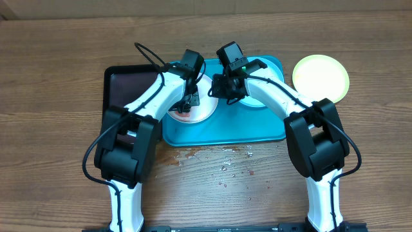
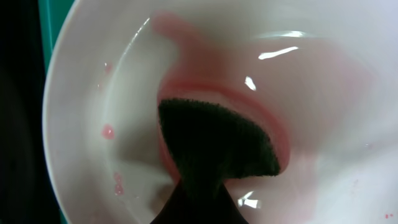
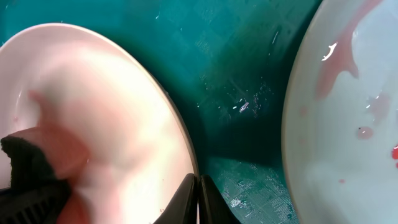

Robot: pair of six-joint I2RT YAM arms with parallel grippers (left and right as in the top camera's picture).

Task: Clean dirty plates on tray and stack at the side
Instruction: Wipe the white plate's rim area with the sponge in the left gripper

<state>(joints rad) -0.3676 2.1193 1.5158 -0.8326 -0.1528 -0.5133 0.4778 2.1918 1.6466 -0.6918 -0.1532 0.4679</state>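
My left gripper (image 1: 188,102) clamped on a dark sponge (image 2: 214,143), pressed into the red-smeared white plate (image 2: 81,124) at the turquoise tray's (image 1: 225,133) left end, right gripper (image 3: 199,200) closed at its rim, mint plate (image 3: 348,130) alongside, yellow-green plate (image 1: 320,77) on the desk off the tray's far right corner

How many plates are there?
3: white plate and mint plate on the blue tray, yellow-green plate on the table beside it. Others could be hidden.
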